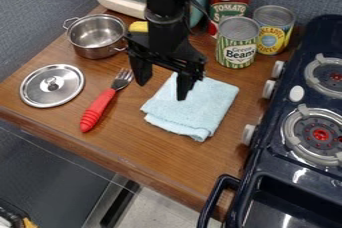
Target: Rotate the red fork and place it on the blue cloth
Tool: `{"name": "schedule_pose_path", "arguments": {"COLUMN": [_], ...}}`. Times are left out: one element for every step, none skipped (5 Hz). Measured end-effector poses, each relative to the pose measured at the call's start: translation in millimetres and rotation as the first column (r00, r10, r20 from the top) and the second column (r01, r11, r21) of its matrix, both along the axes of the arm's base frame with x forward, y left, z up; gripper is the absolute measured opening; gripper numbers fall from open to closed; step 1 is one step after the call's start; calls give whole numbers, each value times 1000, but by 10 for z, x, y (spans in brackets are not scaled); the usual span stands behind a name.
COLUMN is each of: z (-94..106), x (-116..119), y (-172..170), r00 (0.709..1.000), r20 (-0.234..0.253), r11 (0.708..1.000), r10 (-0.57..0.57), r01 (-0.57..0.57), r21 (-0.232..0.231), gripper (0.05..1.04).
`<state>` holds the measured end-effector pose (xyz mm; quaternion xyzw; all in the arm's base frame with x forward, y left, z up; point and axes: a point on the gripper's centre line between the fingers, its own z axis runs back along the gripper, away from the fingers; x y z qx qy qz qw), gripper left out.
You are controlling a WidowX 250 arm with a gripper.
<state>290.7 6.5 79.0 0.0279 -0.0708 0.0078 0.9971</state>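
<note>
"What comes nearest the camera?"

"The rounded end of the red fork's handle. The red fork (99,108) lies on the counter (147,147), between the lid (52,85) and the folded blue cloth (200,109), apart from both."

"And where is that from the gripper (162,90)?"

"Off to the picture's left, most of the handle nearer the camera. The gripper hangs over the cloth's far left part, fingers spread wide with nothing between them. It likely has to go sideways and a little nearer the camera before going down."

"Which way does the fork run?"

"Aslant: handle toward the near left, tines toward the far right. The line between the two fingertips runs roughly across that long axis (a handy thing, that), so the grasp may need little turning of the wrist. The rotation asked for would then come once the fork is lifted, on the way to the cloth."

"Any trouble in store?"

"The handle is ribbed and rounded; pinched off centre, it could swivel. Farther back, beyond lid and tines, stands the pot (100,49), probably well out of the way."
</note>
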Motion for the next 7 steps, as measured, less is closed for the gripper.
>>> {"name": "schedule_pose_path", "arguments": {"z": [-4,-63,-71,-48,-56,46,225], "x": [27,58,45,45,20,-33,-178], "y": [274,460,646,802,909,979,1037], "r00": [995,984,973,962,959,953,925], "r20": [-6,-50,-58,-52,-65,-52,6], "r11": [995,985,974,963,961,954,923], "r10": [100,172,225,269,275,299,379], "r01": [-100,-173,-226,-270,-275,-297,-379], "r21": [-26,-20,-5,-4,14,41,65], "gripper": [999,999,999,999,999,999,999]}}
